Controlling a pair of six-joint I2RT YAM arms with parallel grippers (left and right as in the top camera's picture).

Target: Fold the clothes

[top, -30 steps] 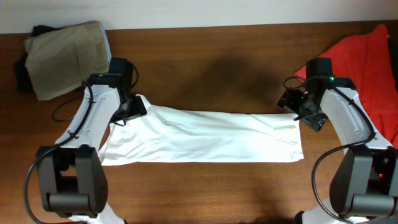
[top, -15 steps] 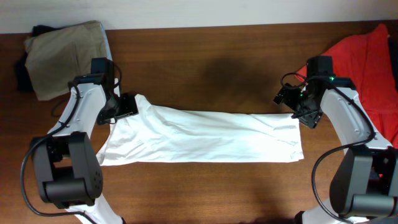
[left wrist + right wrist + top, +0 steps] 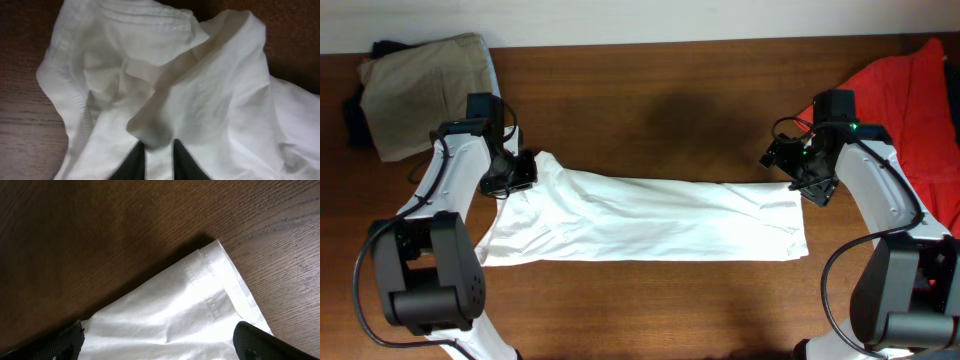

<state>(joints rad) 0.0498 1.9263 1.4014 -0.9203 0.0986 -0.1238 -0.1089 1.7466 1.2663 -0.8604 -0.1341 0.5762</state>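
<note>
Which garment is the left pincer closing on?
The white shirt, spread out mid-table: the left pincer tips are closing on a fold of it. The khaki garment and the red garment lie bunched at the far corners.

Brown wooden table (image 3: 650, 300) is taking up nearly the whole overhead view, its grain running left-right, with a darker patch (image 3: 690, 110) showing near top centre. Pale wall strip (image 3: 620, 20) is running along its far edge.

The white shirt (image 3: 650, 215) is thin, matt, creased cloth, hems stitched; the table (image 3: 650, 110) is smooth dark wood, faintly glossy.
</note>
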